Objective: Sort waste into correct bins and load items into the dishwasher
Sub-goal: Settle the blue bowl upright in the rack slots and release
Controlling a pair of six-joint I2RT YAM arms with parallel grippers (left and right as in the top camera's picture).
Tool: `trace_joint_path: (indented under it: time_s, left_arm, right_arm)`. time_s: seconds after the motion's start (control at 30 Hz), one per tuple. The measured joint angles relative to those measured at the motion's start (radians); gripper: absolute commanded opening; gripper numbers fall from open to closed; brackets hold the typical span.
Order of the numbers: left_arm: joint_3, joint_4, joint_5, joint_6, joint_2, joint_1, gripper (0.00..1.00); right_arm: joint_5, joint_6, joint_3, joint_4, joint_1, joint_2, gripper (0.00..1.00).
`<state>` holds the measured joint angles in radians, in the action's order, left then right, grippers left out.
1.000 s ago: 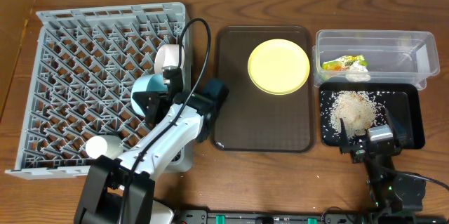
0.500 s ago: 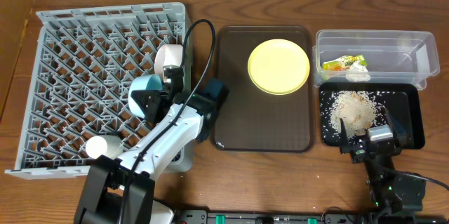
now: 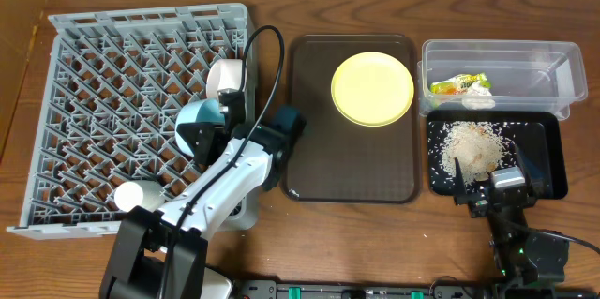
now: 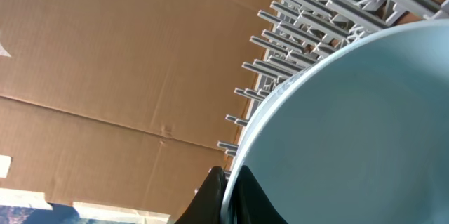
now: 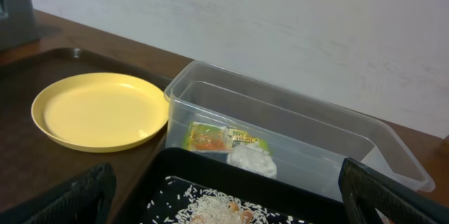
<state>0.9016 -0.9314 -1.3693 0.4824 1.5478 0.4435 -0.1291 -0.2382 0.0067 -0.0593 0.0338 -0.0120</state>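
Rack first: the grey dish rack (image 3: 103,83) fills the left of the overhead frame on the wooden desk (image 3: 356,8). The brown serving tray (image 3: 347,168) sits in the centre. At the right, the clear tub (image 3: 562,65) lies above the black tray (image 3: 548,149).

The pale yellow plate (image 3: 372,88) rests on the upper part of the serving tray, not yet loaded.

The left claw (image 4: 226,192) is clamped on the rim of the light blue bowl (image 3: 197,128) and holds it over the rack's right side, just below the white bowl (image 3: 225,76). The white cup (image 3: 129,195) stands at the middle of the rack's lower edge.

The right claw (image 3: 488,170) hangs with its fingers apart and empty over the black tray, above the rice scraps (image 3: 472,144). The snack wrapper (image 5: 221,137) and crumpled paper (image 5: 251,159) lie in the tub.

We judge the rim-only grip the main risk: the bowl could tilt or slip as it goes down. It could also catch on the pegs or knock the white bowl beside it.
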Motion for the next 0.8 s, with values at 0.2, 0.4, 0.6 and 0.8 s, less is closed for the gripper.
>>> trace_joint_path:
  time_s: [0.2, 0.4, 0.6, 0.8]
  left_arm:
    - [-0.002, -0.005, -0.051, -0.008, 0.002, 0.003, 0.08]
    - [-0.005, -0.006, -0.064, -0.012, 0.002, 0.003, 0.08]
    - [-0.005, 0.008, -0.05, -0.013, 0.003, -0.005, 0.07]
    - [-0.006, 0.011, -0.016, -0.012, 0.003, -0.018, 0.08]
  right_arm:
    - [0.0, 0.0, 0.0, 0.0, 0.0, 0.0, 0.99]
    - [0.0, 0.0, 0.0, 0.0, 0.0, 0.0, 0.99]
    - [0.0, 0.0, 0.0, 0.0, 0.0, 0.0, 0.99]
    - [0.0, 0.0, 0.0, 0.0, 0.0, 0.0, 0.99]
